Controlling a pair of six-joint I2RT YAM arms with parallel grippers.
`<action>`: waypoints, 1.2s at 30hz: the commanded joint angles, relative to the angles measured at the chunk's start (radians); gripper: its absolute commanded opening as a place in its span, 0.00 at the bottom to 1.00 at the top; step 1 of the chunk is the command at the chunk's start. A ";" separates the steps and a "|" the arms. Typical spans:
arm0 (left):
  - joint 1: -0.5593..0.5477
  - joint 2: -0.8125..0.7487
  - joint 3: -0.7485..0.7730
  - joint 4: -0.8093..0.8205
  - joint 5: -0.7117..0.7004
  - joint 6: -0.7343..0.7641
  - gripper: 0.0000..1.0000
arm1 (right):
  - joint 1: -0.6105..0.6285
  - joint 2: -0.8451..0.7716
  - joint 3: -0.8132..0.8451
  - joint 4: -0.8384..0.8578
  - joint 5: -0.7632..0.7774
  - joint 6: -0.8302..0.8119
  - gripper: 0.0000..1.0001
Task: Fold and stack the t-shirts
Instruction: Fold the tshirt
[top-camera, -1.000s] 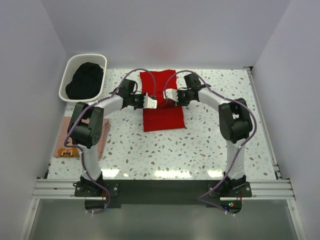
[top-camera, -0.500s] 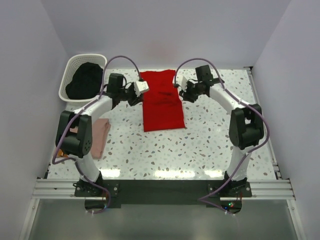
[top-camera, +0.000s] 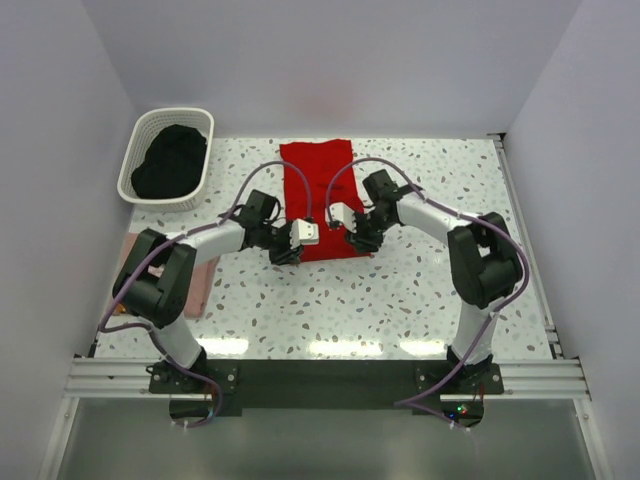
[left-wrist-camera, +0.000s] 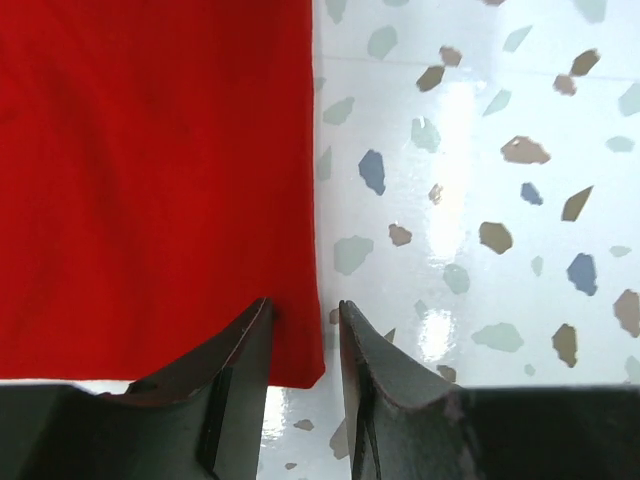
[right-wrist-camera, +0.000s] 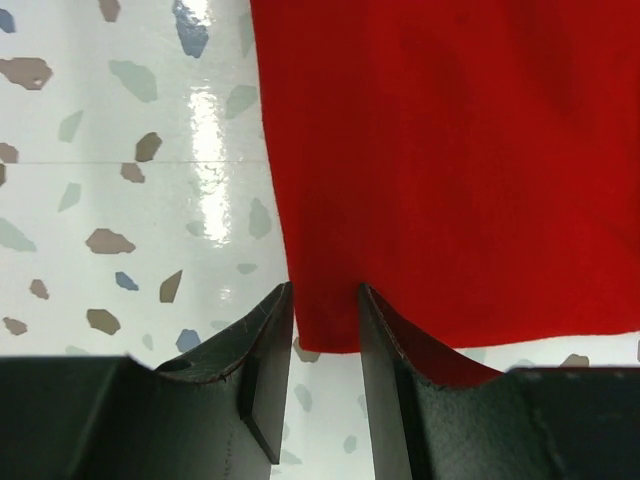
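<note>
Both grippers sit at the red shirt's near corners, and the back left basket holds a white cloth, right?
No. The cloth in the basket is black, not white, as the top view shows. The left gripper and right gripper are at the near corners of the red shirt.

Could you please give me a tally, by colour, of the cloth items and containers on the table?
Red t-shirt: 1
Pink t-shirt: 1
Black cloth, in the basket: 1
White basket: 1
Total: 4
</note>
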 joint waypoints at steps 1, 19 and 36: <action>-0.003 0.023 0.012 -0.007 -0.045 0.043 0.38 | -0.006 0.037 -0.002 0.031 0.046 -0.034 0.36; -0.003 0.086 -0.030 -0.079 -0.111 0.155 0.15 | 0.001 0.038 -0.112 0.025 0.112 -0.137 0.37; -0.003 0.080 -0.025 -0.099 -0.098 0.152 0.00 | 0.017 0.012 -0.174 0.029 0.153 -0.183 0.14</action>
